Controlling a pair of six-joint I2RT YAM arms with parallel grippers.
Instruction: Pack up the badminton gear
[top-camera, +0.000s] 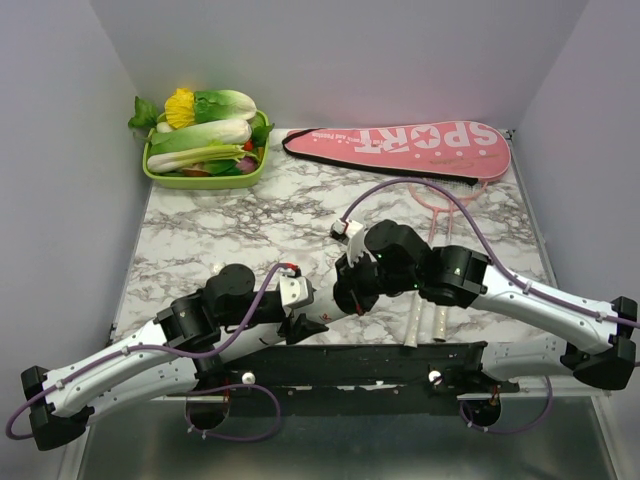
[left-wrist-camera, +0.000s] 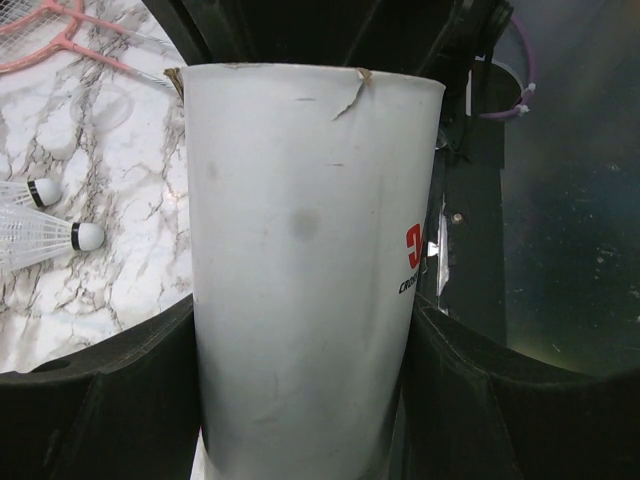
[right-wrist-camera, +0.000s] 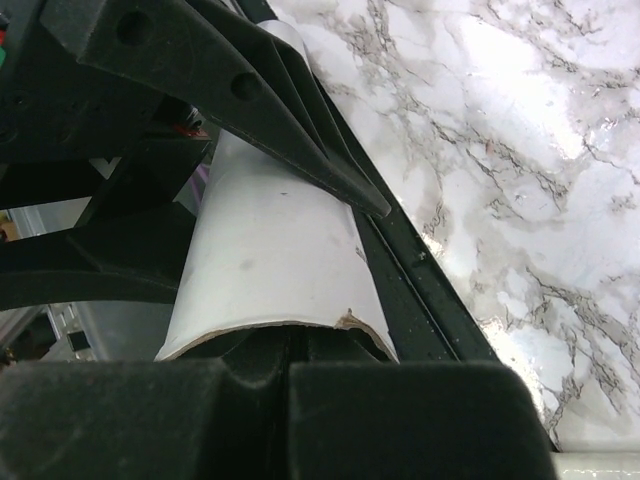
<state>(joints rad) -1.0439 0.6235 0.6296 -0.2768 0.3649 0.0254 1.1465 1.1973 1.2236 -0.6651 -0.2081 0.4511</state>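
My left gripper (top-camera: 303, 325) is shut on the long white tube (left-wrist-camera: 310, 260), gripping its sides near the table's front edge. The tube's torn open end points at my right gripper (top-camera: 346, 293). In the right wrist view the right gripper (right-wrist-camera: 290, 345) is shut, its tips at the tube's mouth (right-wrist-camera: 270, 250); nothing shows between them. Two white shuttlecocks (left-wrist-camera: 85, 236) lie on the marble behind the tube. The pink SPORT cover (top-camera: 400, 145) lies at the back right. The two pink-white rackets (top-camera: 445, 195) lie in front of it, partly under the right arm.
A green tray (top-camera: 200, 183) of leafy vegetables stands at the back left corner. Grey walls enclose the marble table (top-camera: 250, 225) on three sides. The black base rail (top-camera: 380, 365) runs along the front edge below the tube.
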